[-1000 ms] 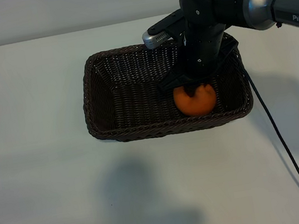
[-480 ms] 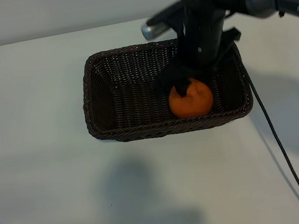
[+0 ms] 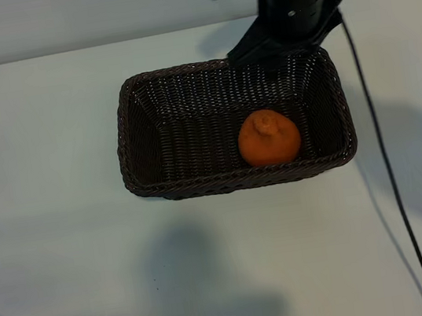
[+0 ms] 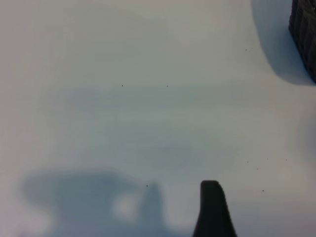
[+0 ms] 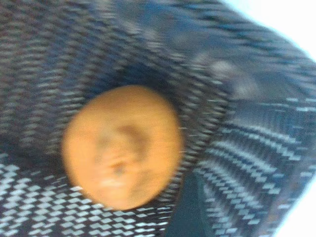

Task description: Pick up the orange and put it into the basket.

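The orange (image 3: 269, 138) lies loose on the floor of the dark brown wicker basket (image 3: 124, 143), toward its right end, knob up. My right gripper (image 3: 287, 42) hangs above the basket's far rim, clear of the fruit, open and empty. In the right wrist view the orange (image 5: 121, 145) fills the middle over the basket weave (image 5: 256, 128), and one dark finger (image 5: 185, 215) shows beside it without touching. My left gripper (image 4: 160, 229) is out of the exterior view; its wrist view shows one dark finger (image 4: 212, 212) over bare table, nothing held.
A black cable (image 3: 389, 179) runs down the white table to the right of the basket. A corner of the basket (image 4: 303, 34) shows far off in the left wrist view. Shadows of the arms fall on the table in front.
My right gripper let go of the orange and rose up and back out of the basket. The orange settled slightly leftward on the basket floor.
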Controlling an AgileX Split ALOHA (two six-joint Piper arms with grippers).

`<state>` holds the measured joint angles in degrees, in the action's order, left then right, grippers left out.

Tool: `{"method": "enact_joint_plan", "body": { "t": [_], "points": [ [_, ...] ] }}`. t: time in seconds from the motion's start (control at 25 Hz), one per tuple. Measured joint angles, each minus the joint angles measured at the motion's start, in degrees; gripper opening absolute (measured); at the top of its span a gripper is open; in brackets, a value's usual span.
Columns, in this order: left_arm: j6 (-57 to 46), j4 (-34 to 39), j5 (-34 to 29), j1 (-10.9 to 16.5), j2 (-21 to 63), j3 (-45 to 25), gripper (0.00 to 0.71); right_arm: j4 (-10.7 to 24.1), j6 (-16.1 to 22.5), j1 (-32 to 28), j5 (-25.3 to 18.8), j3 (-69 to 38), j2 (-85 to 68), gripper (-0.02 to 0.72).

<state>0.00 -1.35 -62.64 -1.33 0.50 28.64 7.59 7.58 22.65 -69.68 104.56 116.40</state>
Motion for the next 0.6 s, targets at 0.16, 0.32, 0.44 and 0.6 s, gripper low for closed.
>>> {"method": "enact_joint_plan", "body": {
  "t": [0.16,0.32,0.44,0.6],
  "points": [
    [0.0,0.0,0.0,0.0,0.0,0.0,0.498,0.5,-0.1,-5.6,0.0,0.0,0.0,0.583],
    [0.0,0.0,0.0,0.0,0.0,0.0,0.498,0.9,-0.8,-12.8,-0.1,0.0,0.0,0.581],
    [0.0,0.0,0.0,0.0,0.0,0.0,0.498,0.9,-1.8,-18.4,-0.1,0.0,0.0,0.581],
    [0.0,0.0,0.0,0.0,0.0,0.0,0.498,-0.9,-2.7,-25.1,-0.1,0.0,0.0,0.581]
  ]
}}
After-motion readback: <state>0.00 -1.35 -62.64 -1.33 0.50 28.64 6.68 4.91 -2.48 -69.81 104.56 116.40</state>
